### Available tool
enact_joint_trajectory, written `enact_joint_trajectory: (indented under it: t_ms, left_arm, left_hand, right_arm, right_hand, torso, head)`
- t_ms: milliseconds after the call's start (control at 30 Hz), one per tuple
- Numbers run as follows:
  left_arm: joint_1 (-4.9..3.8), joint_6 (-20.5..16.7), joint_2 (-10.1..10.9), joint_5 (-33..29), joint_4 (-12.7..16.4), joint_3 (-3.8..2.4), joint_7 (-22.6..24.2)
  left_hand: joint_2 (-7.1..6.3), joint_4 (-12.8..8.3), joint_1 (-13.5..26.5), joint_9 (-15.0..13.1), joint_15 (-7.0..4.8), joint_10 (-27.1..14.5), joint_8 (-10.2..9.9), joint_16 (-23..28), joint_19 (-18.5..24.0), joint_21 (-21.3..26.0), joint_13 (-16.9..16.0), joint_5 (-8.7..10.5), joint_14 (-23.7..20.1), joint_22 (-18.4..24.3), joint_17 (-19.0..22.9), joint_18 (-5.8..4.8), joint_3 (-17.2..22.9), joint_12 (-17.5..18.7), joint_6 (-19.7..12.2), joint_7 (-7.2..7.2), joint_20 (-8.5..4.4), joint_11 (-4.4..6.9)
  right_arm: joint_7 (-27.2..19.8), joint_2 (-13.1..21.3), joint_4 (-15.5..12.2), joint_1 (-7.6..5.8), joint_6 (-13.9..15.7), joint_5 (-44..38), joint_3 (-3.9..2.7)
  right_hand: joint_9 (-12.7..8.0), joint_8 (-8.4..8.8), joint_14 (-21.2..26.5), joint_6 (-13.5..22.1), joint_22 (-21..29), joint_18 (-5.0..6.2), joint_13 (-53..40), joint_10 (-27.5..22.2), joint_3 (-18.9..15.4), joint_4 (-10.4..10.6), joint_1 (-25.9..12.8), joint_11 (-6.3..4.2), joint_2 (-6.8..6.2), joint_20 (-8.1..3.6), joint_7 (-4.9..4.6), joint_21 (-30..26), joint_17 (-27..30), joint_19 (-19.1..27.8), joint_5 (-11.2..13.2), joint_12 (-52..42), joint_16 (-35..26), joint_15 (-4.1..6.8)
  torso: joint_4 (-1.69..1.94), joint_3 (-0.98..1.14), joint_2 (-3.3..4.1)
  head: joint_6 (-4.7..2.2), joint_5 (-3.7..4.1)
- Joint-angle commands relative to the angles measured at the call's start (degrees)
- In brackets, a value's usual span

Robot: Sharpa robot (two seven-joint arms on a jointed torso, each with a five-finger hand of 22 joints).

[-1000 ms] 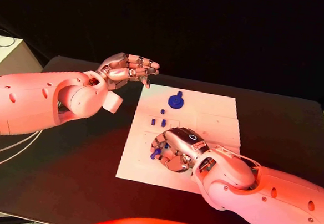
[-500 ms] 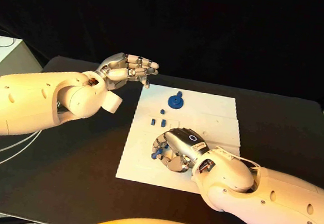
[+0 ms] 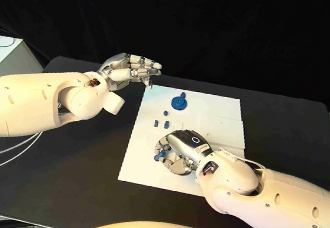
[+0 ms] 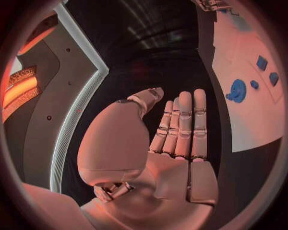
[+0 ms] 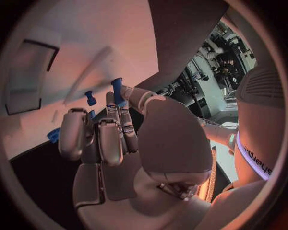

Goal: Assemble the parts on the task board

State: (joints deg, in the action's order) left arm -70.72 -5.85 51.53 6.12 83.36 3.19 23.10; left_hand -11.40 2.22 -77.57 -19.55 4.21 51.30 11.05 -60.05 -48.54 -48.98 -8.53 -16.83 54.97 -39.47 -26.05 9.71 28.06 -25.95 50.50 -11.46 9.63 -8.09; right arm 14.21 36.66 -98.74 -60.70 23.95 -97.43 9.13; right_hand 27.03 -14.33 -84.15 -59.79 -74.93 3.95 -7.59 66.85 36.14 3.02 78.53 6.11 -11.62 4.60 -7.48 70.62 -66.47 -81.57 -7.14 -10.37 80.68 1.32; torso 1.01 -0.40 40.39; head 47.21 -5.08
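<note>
Black table [image 3: 57, 179], task board [image 3: 215, 106] unmoved, right hand [image 3: 180, 150] still pinching blue part [image 5: 117, 91], left hand [image 3: 130, 68] still raised, fingers apart, empty

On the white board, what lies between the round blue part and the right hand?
In the head view, three small blue pegs stand on the task board between the round blue part and the right hand.

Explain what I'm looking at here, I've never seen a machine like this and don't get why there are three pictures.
It is a robot with two white arms ending in metal hands. One picture looks down from its head; the round ones come from cameras at each wrist. On the black table lies a white board with small blue pieces, including a round blue piece. The right hand is above the board, pinching a blue peg. The left hand hovers beside the board, holding nothing.
</note>
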Motion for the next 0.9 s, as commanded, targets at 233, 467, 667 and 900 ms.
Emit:
enact_joint_trajectory:
  t_ms: [233,467,667,900]
  left_arm:
    - [-0.03,0.8,0.0,-0.1,0.2,-0.04,0.3]
    - [-0.03,0.8,0.0,-0.1,0.2,-0.04,0.2]
    - [-0.03,0.8,0.0,-0.1,0.2,-0.04,0.1]
    - [-0.03,0.9,0.0,-0.1,0.2,-0.04,0.0]
  left_hand:
    - [0.56,0.0,0.2,-0.1,-0.10,-0.4,-0.2,0.3,-0.3,0.3,0.1,0.27,-0.2,0.0,0.0,0.81,-0.4,-0.2,0.3,0.05,0.08,-0.03]
    - [0.56,0.0,0.2,-0.1,-0.10,-0.4,-0.2,0.3,-0.3,0.3,0.1,0.27,-0.2,0.0,0.0,0.81,-0.4,-0.2,0.3,0.05,0.08,-0.03]
    - [0.56,0.0,0.2,-0.1,-0.10,-0.4,-0.2,0.3,-0.3,0.3,0.1,0.27,-0.2,0.0,0.0,0.81,-0.4,-0.2,0.3,0.05,0.08,-0.03]
    - [0.56,0.0,0.2,-0.1,-0.10,-0.4,-0.2,0.3,-0.3,0.3,0.1,0.27,-0.2,0.0,0.0,0.81,-0.4,-0.2,0.3,0.05,0.08,-0.03]
  right_arm:
    - [-3.6,-1.0,1.0,0.13,-4.0,0.5,0.28]
    - [-4.1,-1.1,1.1,0.13,-3.1,0.8,0.37]
    - [-4.1,-1.0,1.1,0.13,-1.9,0.8,0.40]
    - [-4.3,-0.6,0.9,0.14,1.1,1.3,0.41]
  right_hand:
    - [-1.0,2.36,0.8,3.1,3.7,1.76,1.4,-3.7,-1.9,-0.1,-2.7,-0.71,-3.18,1.56,-1.01,-6.9,4.6,3.7,-1.3,2.4,-2.3,-1.98]
    - [-1.2,2.91,1.4,3.6,4.4,2.02,1.6,-5.2,-2.5,-0.4,-2.8,-0.45,-3.37,1.91,-1.19,-8.2,5.4,4.4,-1.6,2.3,-2.5,-2.26]
    - [-1.8,4.52,3.4,5.4,7.3,2.94,1.8,-9.0,-4.1,-0.9,-2.6,0.11,-3.30,2.50,-1.44,-13.0,8.2,7.0,-2.1,1.3,-3.6,-2.81]
    - [-3.2,8.39,14.5,9.3,17.9,5.76,1.7,-22.9,-20.6,2.2,3.9,2.65,-0.06,4.70,-0.69,-30.5,24.8,15.9,-3.3,-4.4,-9.2,-5.21]
  torso:
    - [0.07,0.02,0.00]
    - [-0.01,0.06,-0.05]
    - [-0.03,0.07,-0.05]
    - [0.01,0.09,-0.07]
  head:
    - [0.14,0.08]
    - [0.13,0.06]
    - [0.10,0.08]
    - [-0.12,0.35]
